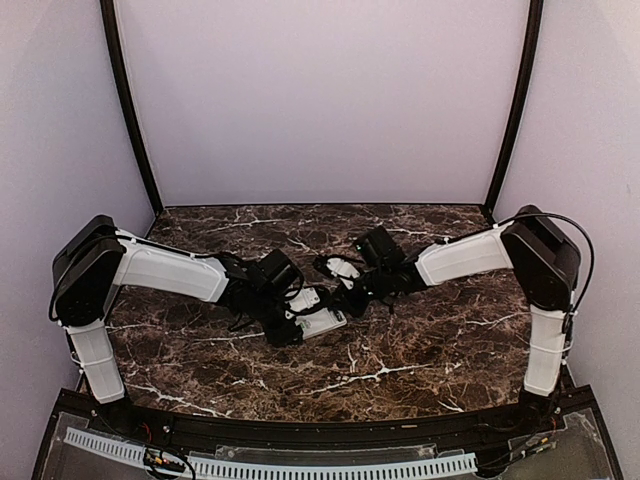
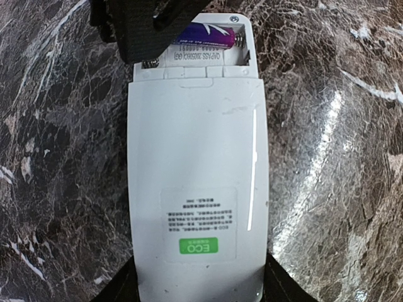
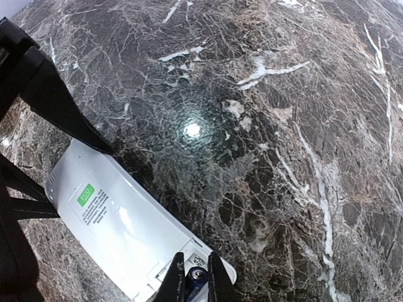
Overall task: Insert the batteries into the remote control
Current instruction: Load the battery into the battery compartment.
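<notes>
The white remote control (image 2: 195, 176) lies back side up on the marble with its battery compartment (image 2: 201, 56) uncovered at the far end. My left gripper (image 2: 198, 290) is shut on the remote's near end, with one finger on each long side. A purple battery (image 2: 211, 34) rests in the compartment. My right gripper (image 3: 195, 278) stands over that end, its fingers narrow around the battery (image 3: 196, 275). In the top view the remote control (image 1: 320, 322) sits at mid-table between the left gripper (image 1: 285, 328) and the right gripper (image 1: 345, 300).
The dark marble table (image 1: 420, 340) stretches to either side. Pale walls (image 1: 320, 100) with black corner posts close off the back and sides. Both arms reach inward and meet near the centre.
</notes>
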`<control>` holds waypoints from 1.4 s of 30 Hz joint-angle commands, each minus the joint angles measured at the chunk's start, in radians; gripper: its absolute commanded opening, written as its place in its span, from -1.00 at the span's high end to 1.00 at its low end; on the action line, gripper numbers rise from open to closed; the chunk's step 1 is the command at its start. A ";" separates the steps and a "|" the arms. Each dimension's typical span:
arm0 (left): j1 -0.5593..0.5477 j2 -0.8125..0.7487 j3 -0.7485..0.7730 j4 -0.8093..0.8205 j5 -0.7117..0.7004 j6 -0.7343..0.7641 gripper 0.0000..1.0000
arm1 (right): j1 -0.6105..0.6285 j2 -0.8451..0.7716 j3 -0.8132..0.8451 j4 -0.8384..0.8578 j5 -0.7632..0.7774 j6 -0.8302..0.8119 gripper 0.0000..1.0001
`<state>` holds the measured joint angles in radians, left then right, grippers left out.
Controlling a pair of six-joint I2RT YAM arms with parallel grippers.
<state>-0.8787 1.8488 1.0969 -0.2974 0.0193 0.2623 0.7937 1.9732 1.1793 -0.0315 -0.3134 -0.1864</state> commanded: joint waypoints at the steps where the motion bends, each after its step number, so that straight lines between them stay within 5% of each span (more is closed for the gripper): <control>1: 0.015 0.020 -0.048 -0.184 -0.060 0.006 1.00 | 0.010 0.004 -0.058 -0.114 0.059 -0.039 0.87; 21: 0.015 0.019 -0.061 -0.184 -0.111 0.005 1.00 | -0.004 0.058 -0.026 -0.140 0.233 0.062 0.95; 28: 0.020 0.001 -0.084 -0.177 -0.192 0.043 1.00 | -0.004 0.064 -0.037 -0.131 0.236 0.081 0.92; 42: 0.048 -0.003 -0.074 -0.184 -0.128 0.057 1.00 | -0.024 0.053 -0.024 -0.153 0.207 0.114 0.80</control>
<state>-0.8669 1.8339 1.0756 -0.2821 0.0067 0.2928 0.8028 1.9862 1.1782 -0.0254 -0.1669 -0.0914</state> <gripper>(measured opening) 0.559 0.083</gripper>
